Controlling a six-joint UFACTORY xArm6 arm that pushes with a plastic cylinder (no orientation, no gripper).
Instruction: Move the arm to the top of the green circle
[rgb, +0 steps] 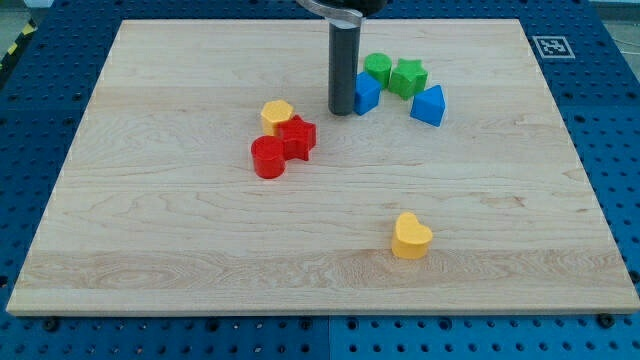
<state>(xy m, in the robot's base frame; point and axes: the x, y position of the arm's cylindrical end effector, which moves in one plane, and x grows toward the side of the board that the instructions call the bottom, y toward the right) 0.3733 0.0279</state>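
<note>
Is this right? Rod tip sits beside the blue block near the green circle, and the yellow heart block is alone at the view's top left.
Not quite. The camera view shows the yellow heart-shaped block alone toward the view's bottom right, not top left. The rest holds: my tip sits just left of the blue block, close to the green circle block.

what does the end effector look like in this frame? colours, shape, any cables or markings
A straight dark cylindrical rod, near-black with a slight sheen, under a wider collar with a pale metallic rim at the view's top edge. No claw, cables or markings show. My tip ends flat and round on the wooden board, left of a blue block.
</note>
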